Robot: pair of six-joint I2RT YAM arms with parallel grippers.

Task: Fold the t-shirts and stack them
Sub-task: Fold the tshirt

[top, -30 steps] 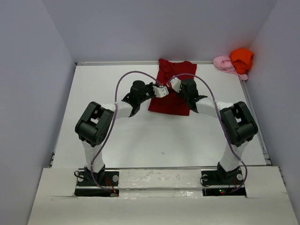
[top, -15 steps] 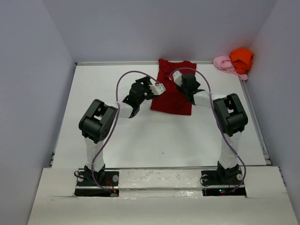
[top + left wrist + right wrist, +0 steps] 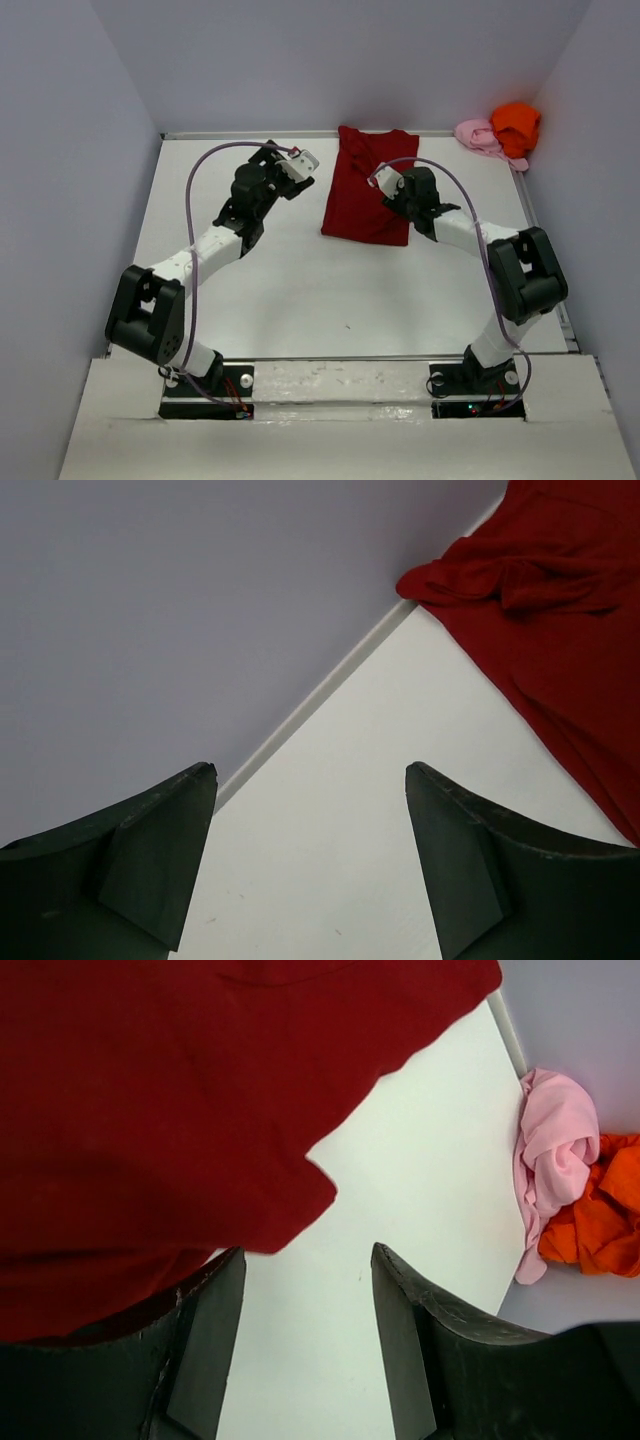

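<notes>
Dark red t-shirt (image 3: 368, 187), folded narrow, lying flat

No writing I can read in any view, no label or print showing on the dark red shirt (image 3: 366, 187), the pink shirt (image 3: 478, 136), the orange shirt (image 3: 515, 125)

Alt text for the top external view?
A dark red t-shirt lies folded far across the table; the left gripper is open beside it, the right gripper open over it. A pink t-shirt and orange t-shirt sit crumpled far right.
</notes>
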